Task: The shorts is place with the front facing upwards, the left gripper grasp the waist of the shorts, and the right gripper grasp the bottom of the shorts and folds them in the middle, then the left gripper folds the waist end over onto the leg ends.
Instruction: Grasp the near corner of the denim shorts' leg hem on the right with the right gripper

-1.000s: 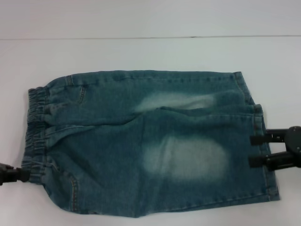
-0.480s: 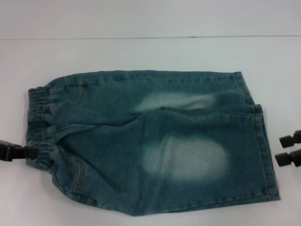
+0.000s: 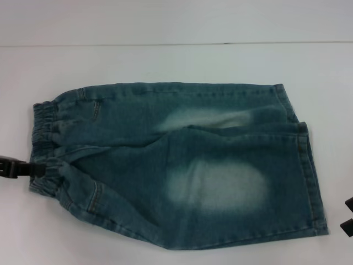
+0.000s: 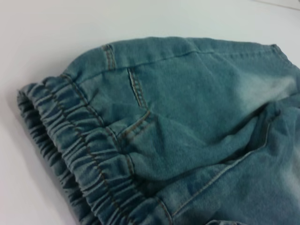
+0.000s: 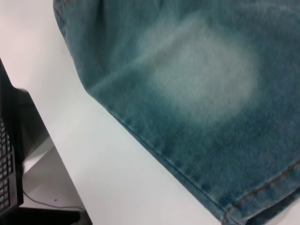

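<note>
Head view shows the shorts (image 3: 176, 165) laid out, legs side by side, on the white table (image 3: 176, 63), elastic waist toward my left and the leg ends (image 3: 309, 171) toward my right. My left claw (image 3: 25, 169) sits at the waistband's near portion, its tip touching the gathered elastic; its fingers are clamped on the fabric. My right claw (image 3: 347, 215) is cut off at the frame's right edge, fingers apart, just clear of the hem's near corner and holding nothing. Neither wrist view shows any fingers: the left shows ruched waistband and a pocket seam, the right shows a pale faded patch and the near edge. Bare table surrounds the garment on the far side.
</note>
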Motion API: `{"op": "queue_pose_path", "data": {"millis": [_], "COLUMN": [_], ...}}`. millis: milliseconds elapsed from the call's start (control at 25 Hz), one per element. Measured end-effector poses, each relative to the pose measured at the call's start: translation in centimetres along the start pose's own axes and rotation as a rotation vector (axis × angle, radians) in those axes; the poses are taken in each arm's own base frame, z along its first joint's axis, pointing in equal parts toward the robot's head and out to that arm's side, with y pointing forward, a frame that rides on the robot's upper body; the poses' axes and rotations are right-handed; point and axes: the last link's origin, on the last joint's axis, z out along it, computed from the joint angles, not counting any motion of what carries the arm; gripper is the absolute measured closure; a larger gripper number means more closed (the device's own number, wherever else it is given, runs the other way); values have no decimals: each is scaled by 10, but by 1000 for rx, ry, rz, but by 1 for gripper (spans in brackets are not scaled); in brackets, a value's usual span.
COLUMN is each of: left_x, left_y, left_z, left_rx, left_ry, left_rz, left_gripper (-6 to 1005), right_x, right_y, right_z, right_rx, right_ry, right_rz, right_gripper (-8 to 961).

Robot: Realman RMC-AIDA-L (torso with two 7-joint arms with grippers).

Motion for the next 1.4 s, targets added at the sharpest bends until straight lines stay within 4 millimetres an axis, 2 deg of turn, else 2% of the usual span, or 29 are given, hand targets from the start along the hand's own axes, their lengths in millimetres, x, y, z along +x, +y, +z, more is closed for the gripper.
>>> {"op": "queue_pose_path", "data": {"millis": [760, 1400], "left_x": [5, 4], "left_y": [0, 1], "left_z": [3, 4], "left_rx": [7, 5], "left_ry": [9, 10], "left_rz": [2, -2], "left_gripper": [952, 952], "right_x": [-14, -20], "right_y": [0, 2], "right_z": [43, 56], "right_rx": [3, -12], "right_ry": [133, 100], "right_rz": [14, -18], "right_gripper": [8, 61]}}
